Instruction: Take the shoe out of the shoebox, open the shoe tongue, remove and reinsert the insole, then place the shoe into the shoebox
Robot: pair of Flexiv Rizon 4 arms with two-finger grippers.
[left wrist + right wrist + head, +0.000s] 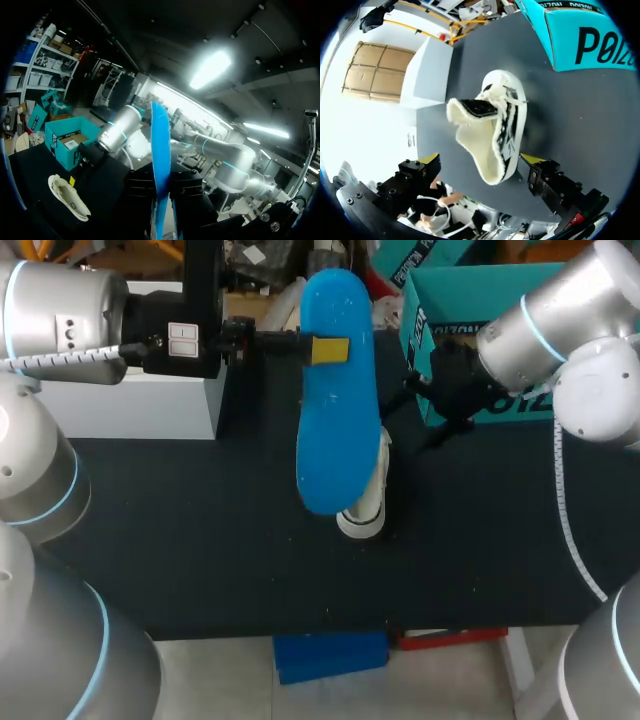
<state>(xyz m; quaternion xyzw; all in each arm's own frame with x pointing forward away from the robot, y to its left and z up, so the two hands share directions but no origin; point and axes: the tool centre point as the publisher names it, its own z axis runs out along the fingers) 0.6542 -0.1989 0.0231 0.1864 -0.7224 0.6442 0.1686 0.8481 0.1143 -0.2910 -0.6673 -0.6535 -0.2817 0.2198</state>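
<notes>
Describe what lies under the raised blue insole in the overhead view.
The white shoe on the black table; only its end and side show. The insole, held by the left claw, covers the rest.

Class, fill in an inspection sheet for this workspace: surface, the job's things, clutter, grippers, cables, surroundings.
surface: black table top.
job's things: white lace-up shoe rests on the table; blue foam insole is out of it, held in the air above it; teal cardboard shoebox stands open at the back right.
clutter: white rectangular box at the back left.
grippers: left gripper shut on the insole; right gripper open, shoe just ahead of its fingers.
cables: white coiled cable on the left arm; white cable along the right arm.
surroundings: light tiled floor with a blue box on it; shelf clutter behind the table.
</notes>
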